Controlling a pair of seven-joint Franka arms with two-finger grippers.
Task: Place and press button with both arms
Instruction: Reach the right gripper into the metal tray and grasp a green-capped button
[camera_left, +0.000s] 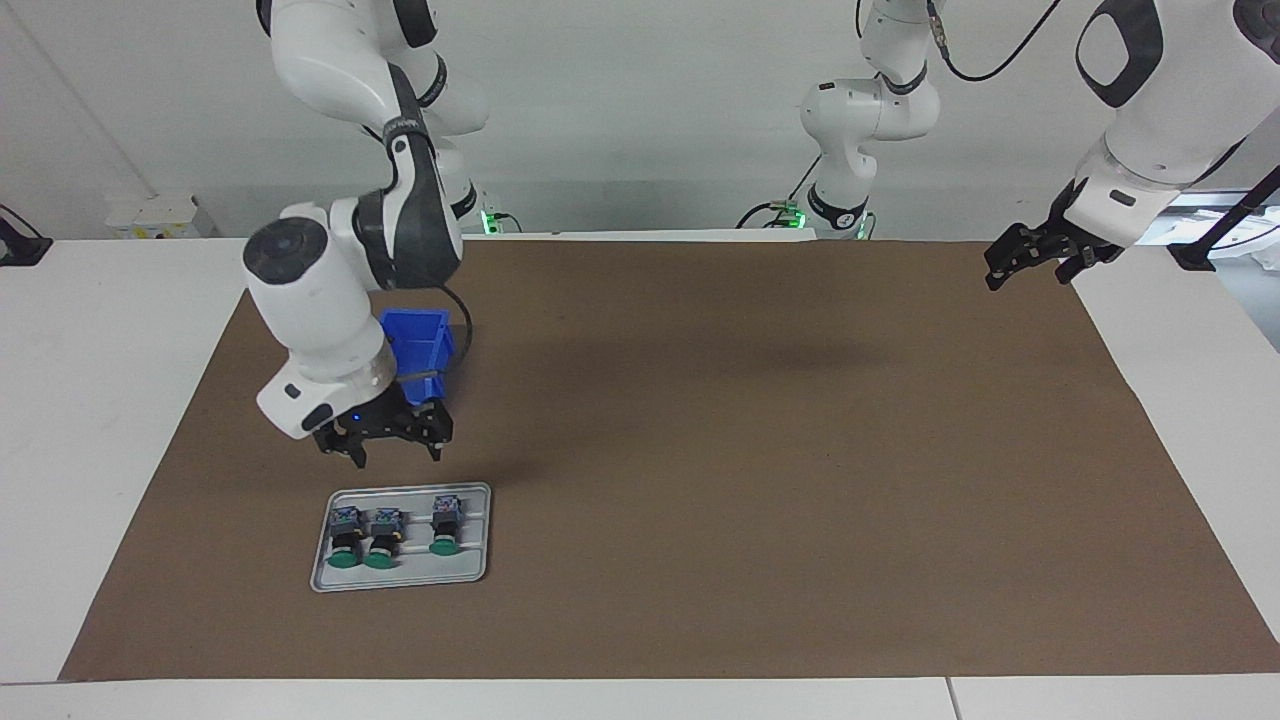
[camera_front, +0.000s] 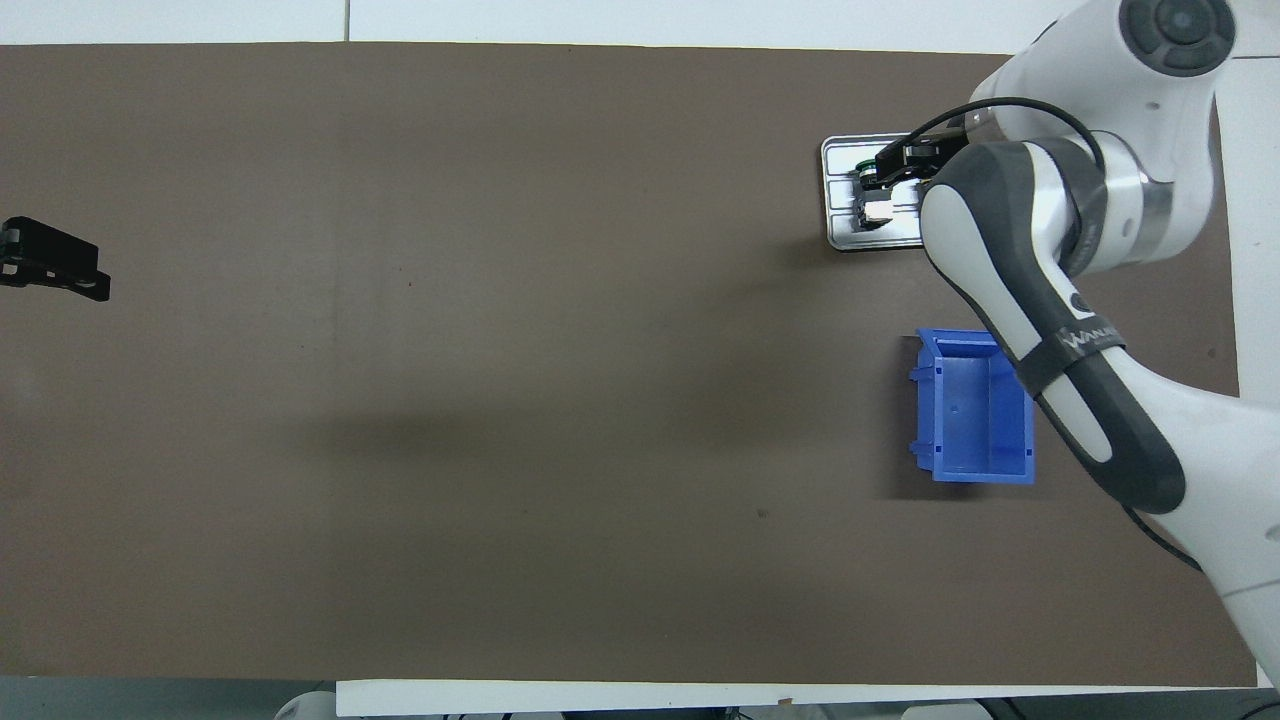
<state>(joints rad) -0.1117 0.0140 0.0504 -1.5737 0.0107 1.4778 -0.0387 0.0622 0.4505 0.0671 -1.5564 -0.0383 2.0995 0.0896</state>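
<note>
The right arm's dark strap carries white lettering, possibly "WANAK". Three green-capped push-buttons (camera_left: 444, 523) lie side by side in a grey metal tray (camera_left: 478, 560); the blue bin (camera_front: 975, 420) nearer the robots holds nothing. The right gripper (camera_left: 392, 444) hangs over the tray's near edge, jaws spread, clear of the buttons, while the left gripper (camera_left: 1035, 258) waits open above the mat's corner.

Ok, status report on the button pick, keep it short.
Right gripper open, empty, above the tray. Left gripper open, waiting at its own end. Three buttons in the tray, untouched. Blue bin nearer the robots, nothing in the way.
</note>
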